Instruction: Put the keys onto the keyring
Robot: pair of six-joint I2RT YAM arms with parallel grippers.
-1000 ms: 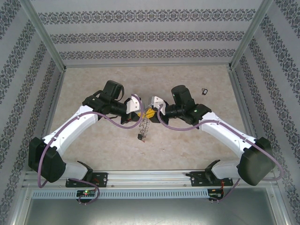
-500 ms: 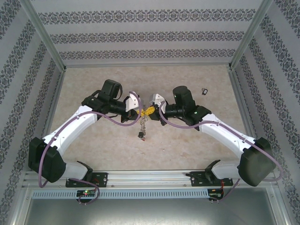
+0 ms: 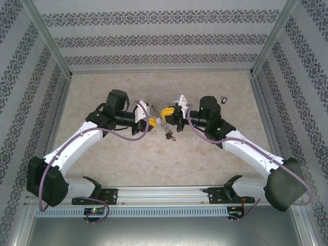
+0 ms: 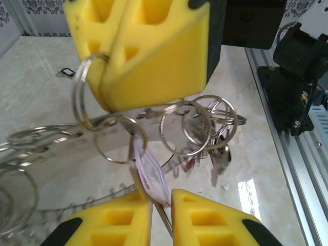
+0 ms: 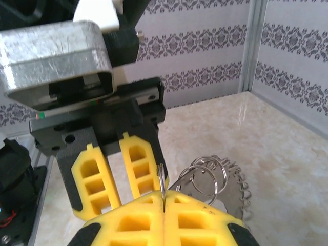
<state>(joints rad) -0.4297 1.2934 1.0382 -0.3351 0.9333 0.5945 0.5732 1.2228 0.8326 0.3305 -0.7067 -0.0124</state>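
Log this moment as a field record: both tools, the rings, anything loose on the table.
right tool: shut on a split ring
left tool: slightly open, pale tag in the gap
keyring: key-fringed, beside the small linked rings
loose: small dark piece on the table, near the right wrist, apart from the rings

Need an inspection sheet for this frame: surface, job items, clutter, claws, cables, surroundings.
Surface: pale marbled table, no spills seen.
Job's things: keyring with a toothed fringe sits between the claws; keys dangle from linked rings.
Clutter: one small dark item lies alone at far right.
Grippers: right claw shut on a small split ring. Left claw shows a narrow gap with a pale tag in it; grip unclear.
Cables: mauve cable loops along each arm, no snag seen.
Surroundings: patterned walls, metal rail.
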